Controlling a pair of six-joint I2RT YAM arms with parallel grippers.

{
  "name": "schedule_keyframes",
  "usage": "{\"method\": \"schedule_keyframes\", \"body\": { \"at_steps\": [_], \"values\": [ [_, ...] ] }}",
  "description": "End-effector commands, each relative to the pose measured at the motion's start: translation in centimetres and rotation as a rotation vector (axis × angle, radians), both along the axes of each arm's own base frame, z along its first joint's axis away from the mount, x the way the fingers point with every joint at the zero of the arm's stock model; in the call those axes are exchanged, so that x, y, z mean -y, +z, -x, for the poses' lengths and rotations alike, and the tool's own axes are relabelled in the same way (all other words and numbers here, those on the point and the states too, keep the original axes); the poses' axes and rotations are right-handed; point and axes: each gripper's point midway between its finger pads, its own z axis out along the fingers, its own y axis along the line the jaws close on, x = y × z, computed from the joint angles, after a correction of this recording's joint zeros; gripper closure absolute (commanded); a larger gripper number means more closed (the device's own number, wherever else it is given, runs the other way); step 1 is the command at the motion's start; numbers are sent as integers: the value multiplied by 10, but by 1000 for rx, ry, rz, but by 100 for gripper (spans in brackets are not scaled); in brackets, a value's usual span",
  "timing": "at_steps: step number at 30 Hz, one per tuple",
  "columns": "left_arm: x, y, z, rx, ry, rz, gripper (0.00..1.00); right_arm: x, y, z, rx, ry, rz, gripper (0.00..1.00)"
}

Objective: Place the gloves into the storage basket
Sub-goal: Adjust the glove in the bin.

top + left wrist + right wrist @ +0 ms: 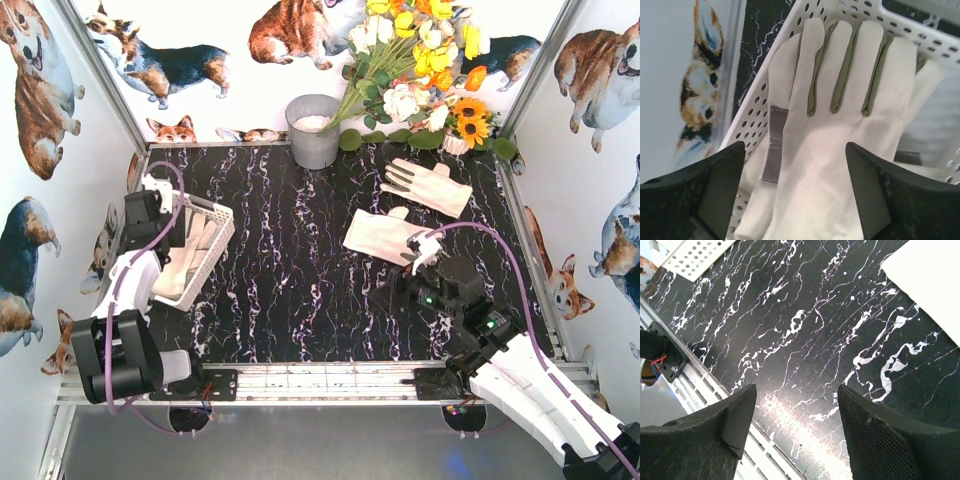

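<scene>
Partly hidden basket, glove inside; left tool, right tool spread, empty.

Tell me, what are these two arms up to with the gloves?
The arms are putting work gloves into the white basket. The left gripper hangs open over the basket, above a glove lying inside. Two more gloves lie on the table: the far glove by the flowers, the near glove beside the right gripper, which is open and holds nothing.

A staged robot test booth: corgi-print walls, aluminium frame posts, black marbled tabletop.
</scene>
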Motion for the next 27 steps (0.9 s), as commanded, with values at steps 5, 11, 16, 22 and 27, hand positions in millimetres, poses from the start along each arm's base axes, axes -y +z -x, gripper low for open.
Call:
{"method": "schedule_keyframes", "body": {
  "at_steps": [5,11,16,22,27],
  "values": [
    [11,13,-28,109,-23,251,40,-3,16,-4,57,27,-3,32],
    [4,-5,-33,45,-25,299,50,-7,11,-4,39,39,-6,32],
    [-3,-15,-35,13,-32,286,51,-8,11,-5,40,44,-2,32],
    [-8,-25,-42,-3,-71,266,56,-9,11,-5,28,50,-4,32],
    [4,-32,-50,-17,-174,291,83,-9,10,-4,22,48,-1,32]
  ]
}}
